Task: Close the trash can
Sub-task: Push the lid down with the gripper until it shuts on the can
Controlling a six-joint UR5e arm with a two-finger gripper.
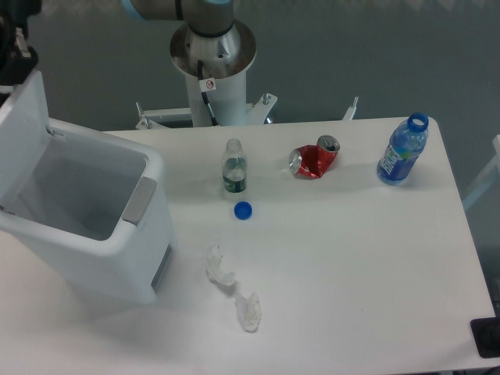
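Note:
The trash can [101, 250] is a large white boxy bin at the table's left side, and it stands open. Its flat white lid [22, 133] is raised nearly upright on the far left. The inside looks empty. A grey latch panel [138, 201] sits on the rim facing right. My gripper [14, 48] is a dark shape at the top left corner, right at the lid's upper edge. It is mostly cut off by the frame, so the jaws do not show.
The arm's base [212, 55] stands behind the table. On the table are a small clear bottle [233, 168], a blue cap [243, 210], a crushed red can [313, 159], a blue bottle [402, 152] and crumpled tissue [233, 289].

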